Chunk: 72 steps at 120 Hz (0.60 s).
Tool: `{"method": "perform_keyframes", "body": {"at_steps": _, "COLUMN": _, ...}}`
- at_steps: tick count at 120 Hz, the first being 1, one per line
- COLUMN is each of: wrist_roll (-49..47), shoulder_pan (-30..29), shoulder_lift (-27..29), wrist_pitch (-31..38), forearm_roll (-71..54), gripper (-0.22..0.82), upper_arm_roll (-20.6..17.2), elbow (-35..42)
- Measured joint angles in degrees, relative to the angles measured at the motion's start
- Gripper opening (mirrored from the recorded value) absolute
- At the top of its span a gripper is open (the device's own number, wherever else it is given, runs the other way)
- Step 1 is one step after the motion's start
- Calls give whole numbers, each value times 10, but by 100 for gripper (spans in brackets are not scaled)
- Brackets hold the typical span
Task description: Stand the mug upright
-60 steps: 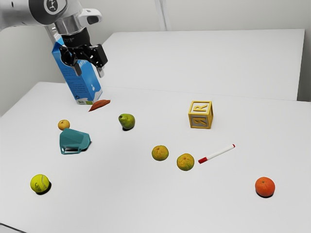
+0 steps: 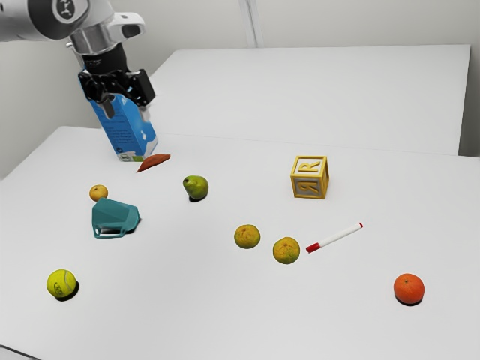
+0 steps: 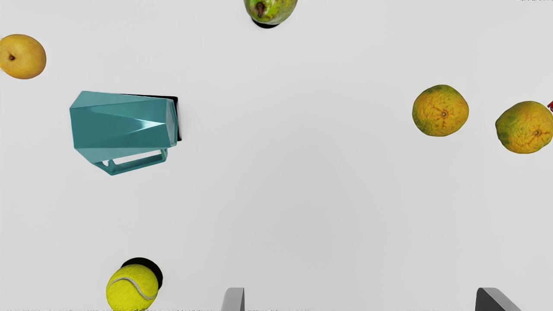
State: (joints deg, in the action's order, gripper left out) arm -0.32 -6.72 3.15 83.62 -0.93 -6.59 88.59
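The gripper (image 2: 127,114) hangs high in front of the blue carton in the exterior view, well above the table and apart from the mug. A teal faceted mug (image 2: 114,217) lies on its side on the table, toward the exterior view's left, with its handle out along one side. In the wrist view the gripper (image 3: 360,299) stands open, its two fingertips wide apart with nothing between them. That view also has the mug (image 3: 123,123) lying over, beyond the fingers and off to one side, its handle on the side facing the tennis ball.
Close to the mug are a small yellow fruit (image 2: 98,193) and a tennis ball (image 2: 61,283). A blue carton (image 2: 129,133), a brown-red item (image 2: 154,162), a pear (image 2: 196,187), mandarins (image 2: 247,236), a block (image 2: 310,178), a marker (image 2: 334,238) and an orange (image 2: 409,289) also lie around.
The arm and gripper have shifted slightly toward the exterior view's left. The mug and the other objects stay where they were.
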Motion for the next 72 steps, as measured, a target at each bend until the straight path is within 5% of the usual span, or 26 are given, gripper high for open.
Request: {"method": "perform_keyframes", "body": {"at_steps": 72, "wrist_roll": 63, "shoulder_pan": -170, "shoulder_lift": -32, "wrist_pitch": -10, "forearm_roll": 26, "gripper": 58, "upper_arm_roll": 9, "elbow": -5}}
